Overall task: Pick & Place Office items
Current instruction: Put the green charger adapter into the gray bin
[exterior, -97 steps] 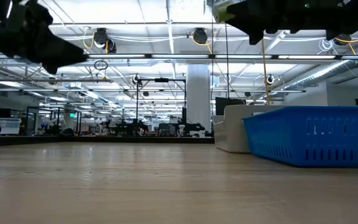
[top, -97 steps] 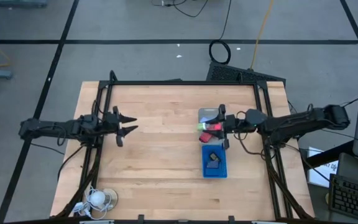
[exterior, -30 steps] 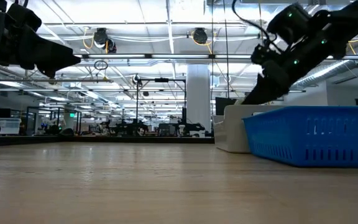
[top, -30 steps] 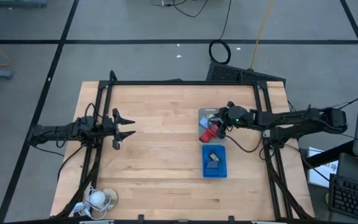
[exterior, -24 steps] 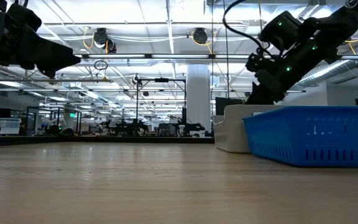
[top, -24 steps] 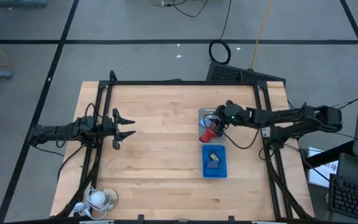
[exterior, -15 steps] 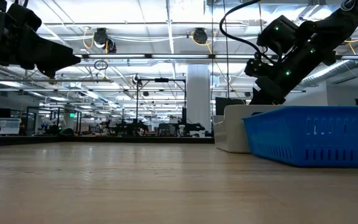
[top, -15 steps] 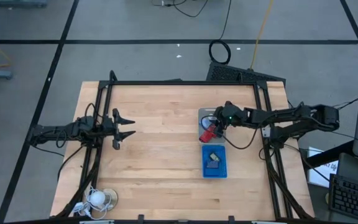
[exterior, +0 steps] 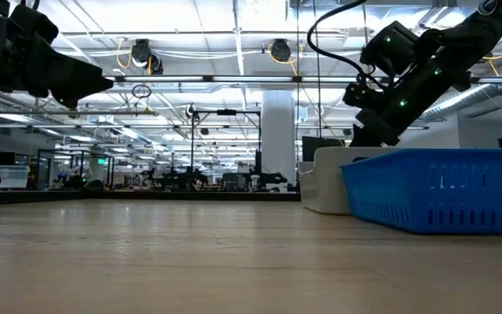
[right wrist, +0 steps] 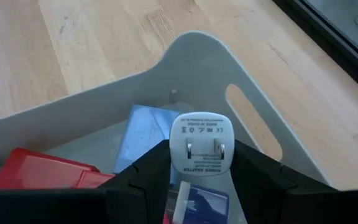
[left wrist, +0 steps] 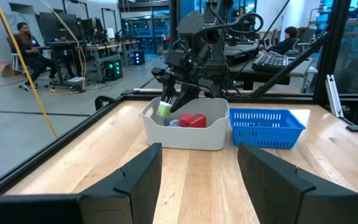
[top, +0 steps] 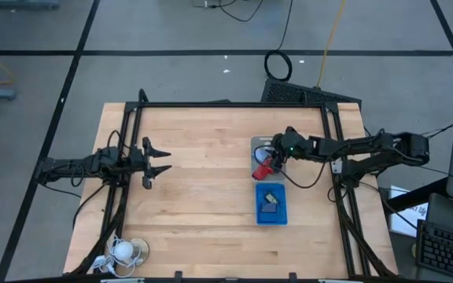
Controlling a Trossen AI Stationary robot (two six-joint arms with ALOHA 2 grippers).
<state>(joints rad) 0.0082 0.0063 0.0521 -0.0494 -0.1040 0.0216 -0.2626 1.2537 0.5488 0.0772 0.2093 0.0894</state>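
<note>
My right gripper (right wrist: 201, 163) reaches slanting down into the white tray (top: 255, 144) and is shut on a white power adapter (right wrist: 201, 142). A red block (right wrist: 39, 172), a light-blue piece (right wrist: 143, 135) and a dark blue piece (right wrist: 202, 200) lie on the tray floor under it. In the left wrist view the adapter (left wrist: 164, 109) shows at the tray's rim, beside the red block (left wrist: 193, 120). My left gripper (top: 158, 158) waits open and level over the table's left side. My right gripper pinches the adapter by its two side faces (right wrist: 174, 149) between the two fingers (right wrist: 148, 171). The fingers slant down from the table's right. The pronged face (right wrist: 202, 147) is turned back toward the wrist. The adapter hangs inside the tray, above the pieces on the tray floor.
A blue mesh tray (top: 272, 215) with dark pieces (top: 268, 200) stands just nearer than the white tray. A white coiled-cord thing (top: 124, 250) lies at the near left corner. Black frame rails (top: 234, 104) border the table. People sit at desks beyond it (left wrist: 25, 37).
My right gripper has moved toward the table's far side and down into the white tray, tipping further downward, with the adapter still between its fingers.
</note>
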